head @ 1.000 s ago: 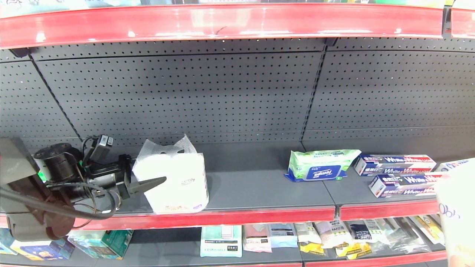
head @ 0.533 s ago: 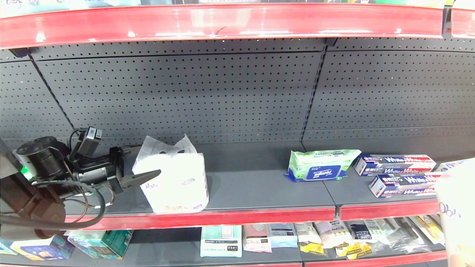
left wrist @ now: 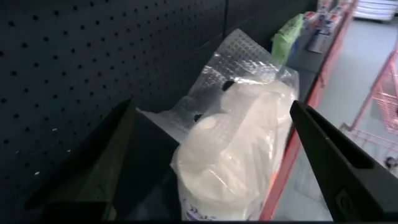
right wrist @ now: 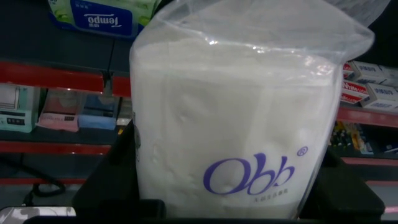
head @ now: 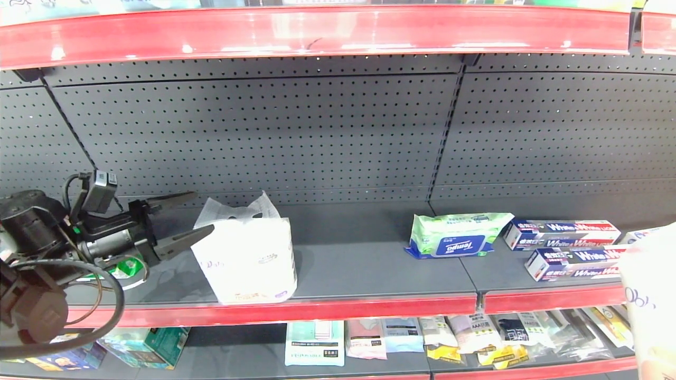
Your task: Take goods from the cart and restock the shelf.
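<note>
Left gripper (head: 204,212) wide open, empty, just beside one tissue pack (head: 248,261) upright on shelf (head: 343,307). Right gripper (right wrist: 227,152) clamped around second pack (right wrist: 230,106). Farther right: one wipes pack (head: 457,235), at least two toothpaste boxes (head: 560,232).

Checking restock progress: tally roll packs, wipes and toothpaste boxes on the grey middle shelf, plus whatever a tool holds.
Roll packs: 2 (shelved roll pack on the middle shelf; held roll pack in the right tool)
Wipes pack: 1
Toothpaste boxes: 2 clear; a possible third is mostly hidden behind the held roll pack
Total: 5 clear
</note>
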`<state>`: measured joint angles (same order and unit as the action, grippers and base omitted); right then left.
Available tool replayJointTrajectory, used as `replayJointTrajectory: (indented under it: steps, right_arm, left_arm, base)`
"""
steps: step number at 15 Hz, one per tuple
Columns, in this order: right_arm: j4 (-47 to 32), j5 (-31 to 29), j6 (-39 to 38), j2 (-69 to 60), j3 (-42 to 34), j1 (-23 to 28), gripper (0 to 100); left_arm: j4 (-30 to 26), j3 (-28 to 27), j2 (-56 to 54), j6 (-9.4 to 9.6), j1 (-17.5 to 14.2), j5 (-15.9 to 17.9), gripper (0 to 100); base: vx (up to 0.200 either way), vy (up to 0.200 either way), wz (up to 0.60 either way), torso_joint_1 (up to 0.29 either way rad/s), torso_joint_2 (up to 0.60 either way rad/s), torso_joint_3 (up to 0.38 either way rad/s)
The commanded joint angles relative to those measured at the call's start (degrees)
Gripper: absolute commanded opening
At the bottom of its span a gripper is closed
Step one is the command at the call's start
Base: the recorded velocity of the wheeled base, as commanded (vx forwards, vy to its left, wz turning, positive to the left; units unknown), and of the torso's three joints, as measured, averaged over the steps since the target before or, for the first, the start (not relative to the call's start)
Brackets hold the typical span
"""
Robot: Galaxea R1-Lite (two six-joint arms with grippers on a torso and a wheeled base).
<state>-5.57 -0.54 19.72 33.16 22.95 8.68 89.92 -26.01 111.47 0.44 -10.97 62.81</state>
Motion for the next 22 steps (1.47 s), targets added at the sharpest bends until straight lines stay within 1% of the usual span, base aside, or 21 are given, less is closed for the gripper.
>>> replayJointTrajectory:
  steps: [1,2,7,9,10,11,12,13,14,15,16,17,18,19,20,21,22]
  right_arm:
    - [0.03,0.10,0.05,0.15,-0.02,0.02,0]
    - [0.03,0.10,0.05,0.15,-0.10,0.02,0]
    - [0.03,0.27,-0.04,0.15,-0.02,-0.07,0]
    - [0.03,0.36,-0.04,0.15,-0.02,-0.07,0]
    - [0.03,0.36,-0.04,0.06,-0.02,-0.07,0]
    - [0.12,0.36,-0.04,0.15,-0.02,-0.07,0]
    - [0.12,0.36,-0.04,0.15,0.07,-0.15,0]
    - [0.12,0.36,-0.04,0.15,0.42,-0.24,0]
    - [0.12,0.98,-0.12,0.15,0.69,-0.33,0]
    - [0.12,1.50,-0.12,0.33,1.13,-0.42,0]
    - [0.12,1.50,-0.12,0.68,1.48,-0.42,0]
    - [0.12,1.59,-0.12,0.94,1.74,-0.42,0]
    - [0.12,1.59,-0.12,1.03,2.01,-0.42,0]
    - [0.03,1.59,-0.12,1.03,2.01,-0.51,0]
    - [0.12,1.59,-0.12,0.94,2.01,-0.51,0]
    - [0.12,1.59,-0.12,0.94,2.01,-0.51,0]
    - [0.12,1.59,-0.12,0.94,2.01,-0.51,0]
  left_arm:
    - [0.08,0.09,-0.82,0.00,-1.07,-1.46,100]
    - [0.08,0.17,-0.90,0.00,-1.07,-2.51,100]
    - [0.08,1.67,-2.22,0.09,-1.07,-12.62,100]
    - [0.08,1.67,-3.80,-0.09,-1.07,-22.11,100]
    - [0.08,1.67,-4.16,-0.26,-1.07,-27.47,100]
    - [0.08,1.41,-4.33,-0.79,-1.07,-31.34,100]
    - [0.08,1.23,-4.42,-1.32,-0.98,-37.76,100]
    - [0.08,1.49,-4.51,-1.41,-0.81,-47.86,100]
    - [0.08,2.28,-4.95,-1.49,-0.81,-54.98,100]
    - [-0.09,3.87,-5.65,-2.11,-0.81,-58.15,100]
    - [-1.59,4.75,-6.27,-2.55,-0.98,-60.70,100]
    - [-2.82,5.18,-6.44,-2.72,-0.98,-65.00,100]
    - [-3.70,5.27,-6.88,-3.60,-0.98,-68.17,100]
    - [-4.93,6.15,-7.67,-4.13,-0.98,-68.52,100]
    - [-7.65,7.73,-9.69,-4.31,-0.89,-68.43,100]
    - [-11.43,8.61,-12.15,-4.57,-0.63,-68.26,100]
    - [-17.32,8.44,-16.11,-5.89,0.25,-66.67,100]
  base:
    - [0.000,0.000,0.00,0.000,0.00,0.000]
    - [0.000,0.000,0.00,0.000,0.00,0.000]
    - [0.000,0.000,0.00,0.000,0.00,0.000]
    - [0.000,0.000,0.00,0.000,0.00,0.000]
    - [0.000,0.000,0.00,0.000,0.00,0.000]
    - [0.000,0.000,0.00,0.000,0.00,0.000]
    - [0.000,0.000,0.00,0.000,0.00,0.000]
    - [0.000,0.000,0.00,0.000,0.00,0.000]
    - [0.000,0.000,0.00,0.000,0.00,0.000]
    - [0.000,0.000,0.00,0.000,0.00,0.000]
    - [0.000,0.000,0.00,0.000,0.00,0.000]
    - [0.000,0.000,0.00,0.000,0.00,0.000]
    - [0.000,0.000,0.00,0.000,0.00,0.000]
    - [0.000,0.000,0.00,0.000,0.00,0.000]
    - [0.000,0.000,0.00,0.000,0.00,0.000]
    - [0.000,0.000,0.00,0.000,0.00,0.000]
    - [0.000,0.000,0.00,0.000,0.00,0.000]
